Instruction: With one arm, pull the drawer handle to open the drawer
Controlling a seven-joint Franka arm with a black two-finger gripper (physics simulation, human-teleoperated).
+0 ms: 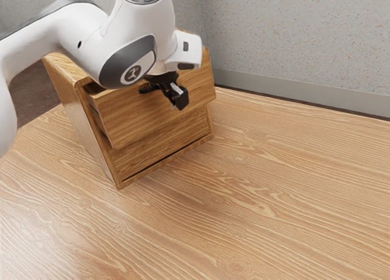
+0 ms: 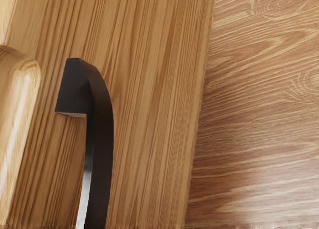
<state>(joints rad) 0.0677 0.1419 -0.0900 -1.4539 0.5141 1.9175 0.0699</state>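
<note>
Gripper (image 1: 176, 98) grasps the black drawer handle (image 1: 147, 88), with the upper drawer (image 1: 131, 117) standing slightly out of the wooden cabinet (image 1: 159, 151).

White arm (image 1: 55, 30) reaches in from the exterior view's left, end effector (image 1: 177, 97) angled downward

surf: wood-grain table (image 1: 274, 189) | on it: wooden drawer cabinet (image 1: 164, 143), upright

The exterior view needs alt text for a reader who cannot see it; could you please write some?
A white robot arm holds its black end effector at the dark handle of the upper drawer, which juts out past the lower drawer of a small wooden cabinet. The cabinet stands on a wood-grain table before a grey wall.
</note>
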